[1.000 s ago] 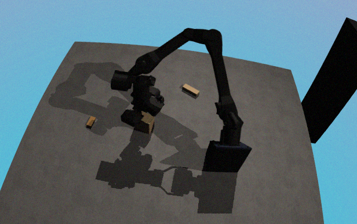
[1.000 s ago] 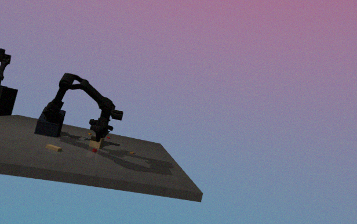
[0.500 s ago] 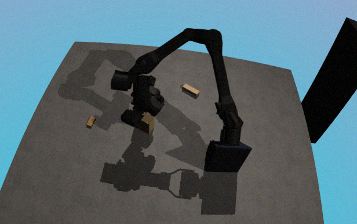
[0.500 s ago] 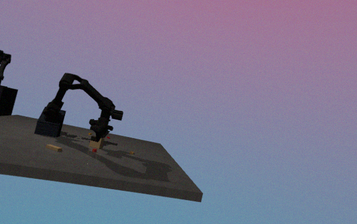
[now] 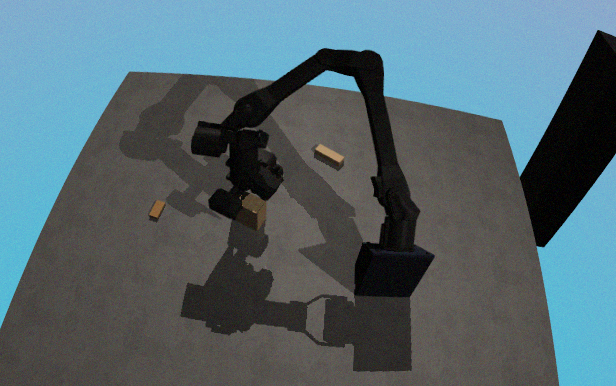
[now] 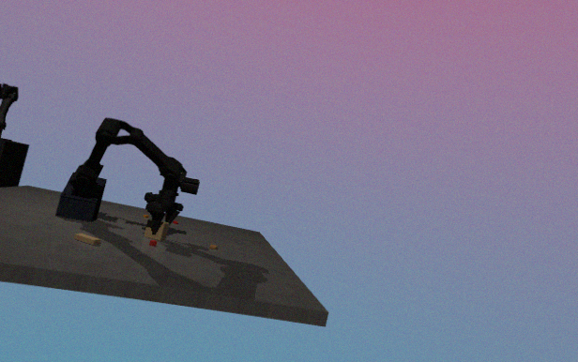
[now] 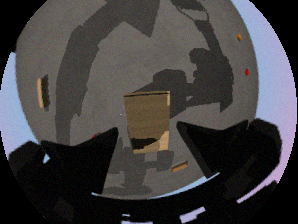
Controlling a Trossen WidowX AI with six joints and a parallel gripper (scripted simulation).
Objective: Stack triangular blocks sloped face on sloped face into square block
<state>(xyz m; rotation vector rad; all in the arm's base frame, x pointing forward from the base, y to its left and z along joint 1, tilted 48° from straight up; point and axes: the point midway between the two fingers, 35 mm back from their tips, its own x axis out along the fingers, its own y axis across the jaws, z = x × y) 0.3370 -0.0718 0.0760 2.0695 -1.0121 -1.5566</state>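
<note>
The two triangular blocks sit together on the table as one squarish wooden block. The top looks roughly level. A thin dark line runs along its far edge in the wrist view. The sloped faces are hidden, and I cannot tell whether the ends are exactly even. My gripper is open, with its fingers low on either side of the block. In the wrist view gaps show between the block and both fingers. In the top and exterior views a finger covers part of the block.
A long pale block and a small orange block lie apart. A red cube is close beside the square block. Another red piece and an orange piece lie farther off.
</note>
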